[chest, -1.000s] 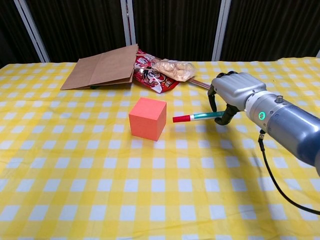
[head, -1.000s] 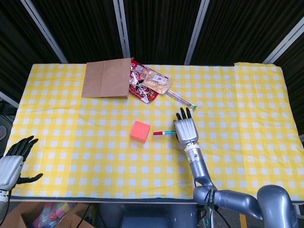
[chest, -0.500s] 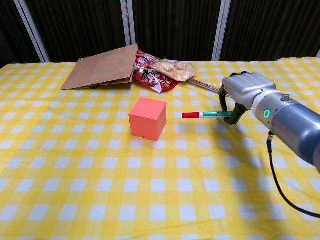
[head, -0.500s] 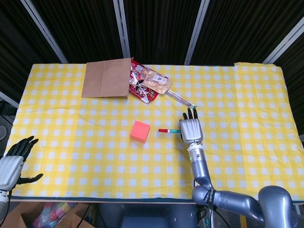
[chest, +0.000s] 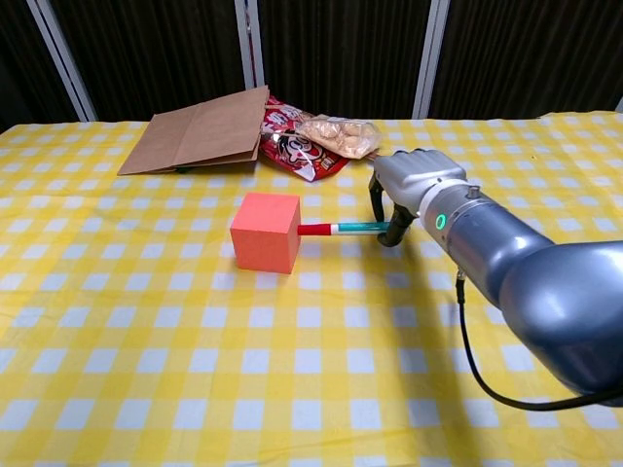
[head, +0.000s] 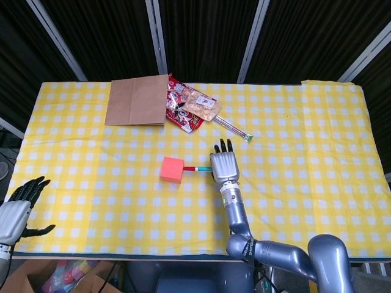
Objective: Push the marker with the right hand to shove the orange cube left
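Note:
The orange cube (head: pixel 172 170) (chest: pixel 265 232) sits near the middle of the yellow checked table. A marker (head: pixel 197 168) (chest: pixel 336 230) with a red cap and teal body lies level, its red tip touching the cube's right face. My right hand (head: pixel 224 165) (chest: pixel 414 188) grips the marker's far end, fingers curled down over it. My left hand (head: pixel 18 204) hangs off the table's front left corner with fingers apart and nothing in them; the chest view does not show it.
A brown paper bag (head: pixel 137 99) (chest: pixel 200 131) lies at the back, with a red snack packet (head: pixel 182 105) (chest: pixel 293 142) and a clear bag of snacks (head: pixel 201 104) (chest: pixel 339 134) beside it. Chopsticks (head: pixel 234 128) lie just behind my right hand.
My right hand drew back to the right, then drove left with the marker. The tip now touches the cube, which has slid left.

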Tool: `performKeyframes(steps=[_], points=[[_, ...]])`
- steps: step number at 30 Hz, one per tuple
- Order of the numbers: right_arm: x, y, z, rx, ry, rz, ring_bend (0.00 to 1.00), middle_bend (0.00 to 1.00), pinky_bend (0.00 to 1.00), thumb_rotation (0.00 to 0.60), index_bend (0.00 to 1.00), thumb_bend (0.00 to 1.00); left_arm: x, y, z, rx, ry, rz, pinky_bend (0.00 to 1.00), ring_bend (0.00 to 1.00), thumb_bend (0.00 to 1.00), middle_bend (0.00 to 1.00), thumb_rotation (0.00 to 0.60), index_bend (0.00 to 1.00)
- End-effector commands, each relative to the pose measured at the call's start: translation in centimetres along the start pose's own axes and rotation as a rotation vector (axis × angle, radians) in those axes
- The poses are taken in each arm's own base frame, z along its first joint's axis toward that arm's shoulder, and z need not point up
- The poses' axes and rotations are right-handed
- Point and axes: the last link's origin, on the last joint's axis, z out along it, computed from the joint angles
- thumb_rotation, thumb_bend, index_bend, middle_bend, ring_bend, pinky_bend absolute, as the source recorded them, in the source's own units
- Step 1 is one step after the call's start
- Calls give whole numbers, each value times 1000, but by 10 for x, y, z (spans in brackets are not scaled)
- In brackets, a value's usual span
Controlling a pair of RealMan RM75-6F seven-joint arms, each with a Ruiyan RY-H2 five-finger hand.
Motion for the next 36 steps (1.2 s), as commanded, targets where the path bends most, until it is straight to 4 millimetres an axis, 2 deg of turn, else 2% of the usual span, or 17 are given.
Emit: performKeyframes(steps=[1, 11, 26, 31, 36], points=[[-2, -9, 2, 14, -6, 7, 14, 241, 0, 600, 674, 559, 0, 0, 0, 1, -3, -2, 79, 0, 0, 0, 600, 0], [-3, -28, -2, 50, -7, 16, 17, 241, 0, 600, 674, 560, -1, 1, 0, 3, -12, 2, 79, 0, 0, 0, 600, 0], [-8, -59, -20, 112, -26, 46, 17, 241, 0, 600, 674, 559, -1, 1, 0, 7, -13, 5, 79, 0, 0, 0, 600, 0], [-7, -58, -20, 108, -19, 39, 18, 241, 0, 600, 675, 560, 0, 0, 0, 8, -12, 4, 79, 0, 0, 0, 600, 0], [-5, -43, -17, 79, 1, 13, 18, 241, 0, 600, 675, 560, 0, 0, 0, 8, -13, 5, 79, 0, 0, 0, 600, 0]])
